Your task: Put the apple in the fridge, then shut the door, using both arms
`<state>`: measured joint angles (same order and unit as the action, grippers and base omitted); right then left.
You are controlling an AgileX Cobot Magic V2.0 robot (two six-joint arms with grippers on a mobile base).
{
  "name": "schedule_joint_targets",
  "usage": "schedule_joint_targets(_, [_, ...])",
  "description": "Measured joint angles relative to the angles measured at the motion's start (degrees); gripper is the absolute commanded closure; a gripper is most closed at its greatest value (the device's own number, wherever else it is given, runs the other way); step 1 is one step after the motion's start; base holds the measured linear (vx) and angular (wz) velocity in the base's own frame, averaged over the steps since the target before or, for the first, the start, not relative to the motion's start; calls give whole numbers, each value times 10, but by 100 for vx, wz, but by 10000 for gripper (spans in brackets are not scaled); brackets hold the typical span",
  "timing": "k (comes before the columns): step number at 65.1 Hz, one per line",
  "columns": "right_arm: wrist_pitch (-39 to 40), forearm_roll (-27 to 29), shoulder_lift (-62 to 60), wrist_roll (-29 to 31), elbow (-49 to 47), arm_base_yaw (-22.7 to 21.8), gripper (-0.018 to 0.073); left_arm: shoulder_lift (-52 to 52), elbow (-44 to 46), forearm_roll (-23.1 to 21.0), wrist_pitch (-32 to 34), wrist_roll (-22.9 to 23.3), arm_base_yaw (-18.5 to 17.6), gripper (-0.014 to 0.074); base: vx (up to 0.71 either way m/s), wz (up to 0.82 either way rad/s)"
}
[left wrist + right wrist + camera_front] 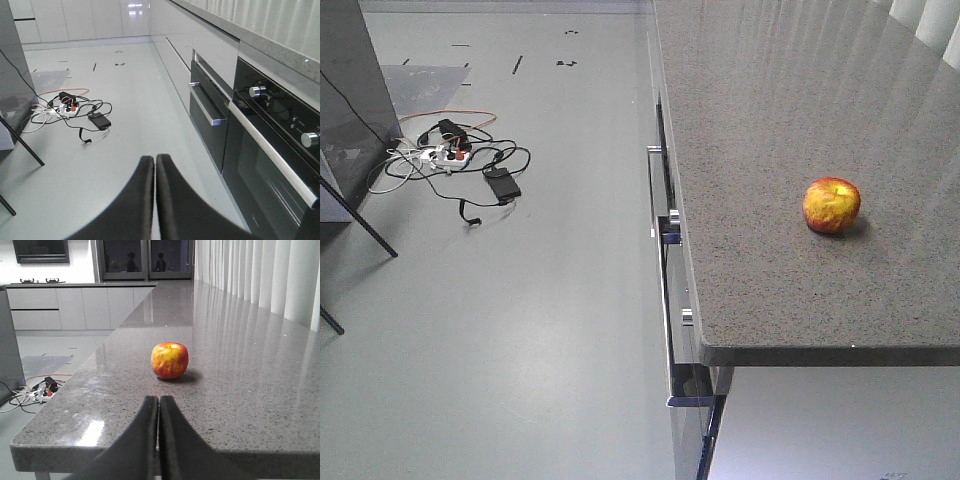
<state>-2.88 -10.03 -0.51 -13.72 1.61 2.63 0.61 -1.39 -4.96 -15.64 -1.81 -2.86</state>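
Observation:
The apple (831, 205), red with yellow patches, rests alone on the speckled grey countertop (760, 110), near its front right. In the right wrist view the apple (170, 360) lies just ahead of my right gripper (159, 398), which is shut and empty and hovers at the counter's near edge. My left gripper (155, 157) is shut with nothing in it, high over the floor beside the cabinet fronts. A tall grey side at the left edge (350, 90) looks like the fridge; its inside and the door are out of view.
Cables and a power strip (450, 155) lie tangled on the grey floor. Black stand legs (360, 215) slant in at the left. Drawer handles (660, 230) jut from the counter front. A black oven (270, 140) sits to the left gripper's right.

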Motion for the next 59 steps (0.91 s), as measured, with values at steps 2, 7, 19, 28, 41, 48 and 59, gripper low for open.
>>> schedule_joint_targets(2, [0, 0, 0, 0, 0, 0, 562, 0, 0, 0, 0, 0, 0, 603, 0, 0])
schedule_joint_targets(7, [0, 0, 0, 0, 0, 0, 562, 0, 0, 0, 0, 0, 0, 603, 0, 0])
schedule_joint_targets(19, [0, 0, 0, 0, 0, 0, 562, 0, 0, 0, 0, 0, 0, 603, 0, 0])
schedule_joint_targets(28, [0, 0, 0, 0, 0, 0, 562, 0, 0, 0, 0, 0, 0, 603, 0, 0])
schedule_joint_targets(41, [0, 0, 0, 0, 0, 0, 562, 0, 0, 0, 0, 0, 0, 603, 0, 0])
schedule_joint_targets(48, [0, 0, 0, 0, 0, 0, 562, 0, 0, 0, 0, 0, 0, 603, 0, 0])
schedule_joint_targets(59, [0, 0, 0, 0, 0, 0, 562, 0, 0, 0, 0, 0, 0, 603, 0, 0])
